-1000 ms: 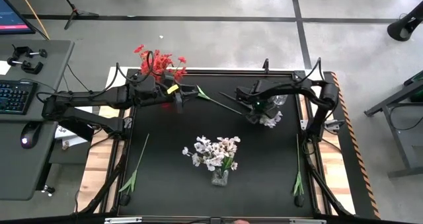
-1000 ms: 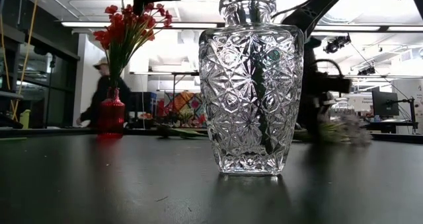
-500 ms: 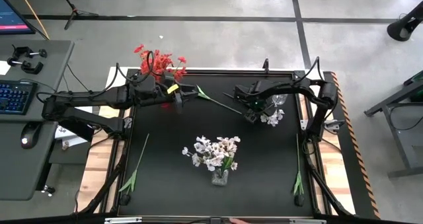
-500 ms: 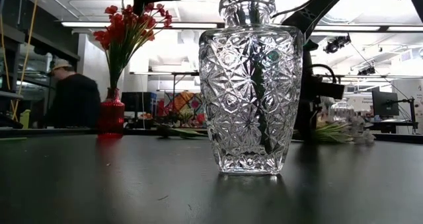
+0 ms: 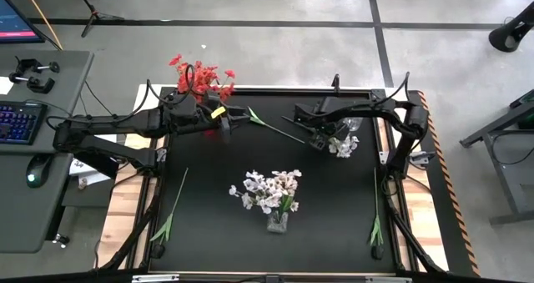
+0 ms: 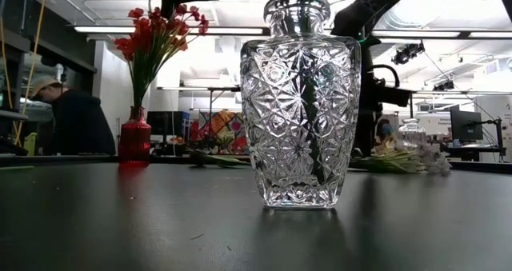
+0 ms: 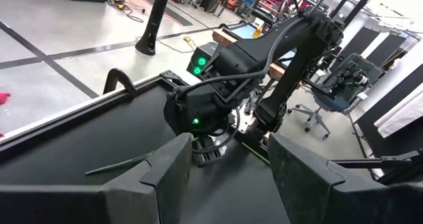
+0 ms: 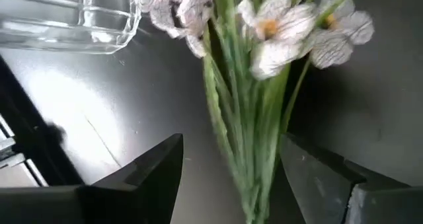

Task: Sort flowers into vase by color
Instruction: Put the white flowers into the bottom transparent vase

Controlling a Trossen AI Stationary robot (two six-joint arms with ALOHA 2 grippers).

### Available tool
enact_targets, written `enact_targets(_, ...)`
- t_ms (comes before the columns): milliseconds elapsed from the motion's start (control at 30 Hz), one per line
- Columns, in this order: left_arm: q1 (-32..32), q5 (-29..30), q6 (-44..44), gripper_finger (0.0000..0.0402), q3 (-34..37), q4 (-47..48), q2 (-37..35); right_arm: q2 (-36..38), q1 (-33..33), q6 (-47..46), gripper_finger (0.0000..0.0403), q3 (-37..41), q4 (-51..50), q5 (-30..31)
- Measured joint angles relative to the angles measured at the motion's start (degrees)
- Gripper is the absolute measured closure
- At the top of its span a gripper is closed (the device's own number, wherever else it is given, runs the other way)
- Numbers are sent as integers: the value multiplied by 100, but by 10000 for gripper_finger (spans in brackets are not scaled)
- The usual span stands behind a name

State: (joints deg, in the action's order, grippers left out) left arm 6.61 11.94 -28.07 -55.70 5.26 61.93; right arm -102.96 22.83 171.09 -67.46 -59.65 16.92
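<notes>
- The right claw (image 5: 321, 138) has slid a little and is over the white flower spray (image 5: 342, 146) lying near the small clear vase (image 5: 351, 126).
- In the right wrist view its fingers are spread either side of the spray's green stems (image 8: 241, 151), not closed on them, so the spray is probably not yet picked up.
- The left claw (image 5: 224, 124) is unmoved, open and empty, by the red flowers (image 5: 200, 76).
- White blossoms (image 5: 269, 189) already fill the cut-glass vase (image 6: 301, 103); this spray likely belongs there.
</notes>
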Motion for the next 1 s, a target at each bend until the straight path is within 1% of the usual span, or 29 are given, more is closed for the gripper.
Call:
enact_targets(233, 0, -2, -40, 213, 0, 0, 0, -120, 141, 21, 160, -2, 252, -304)
enact_targets(600, 0, -1, -58, 213, 0, 0, 0, -618, 300, 144, 160, -22, 837, -368)
enact_targets(833, 0, -1, -102, 213, 0, 0, 0, -647, 358, 93, 160, -33, 738, -808)
enact_targets(1000, 0, 0, -175, 213, 0, 2, 0, -656, 243, 60, 160, -33, 577, -1105)
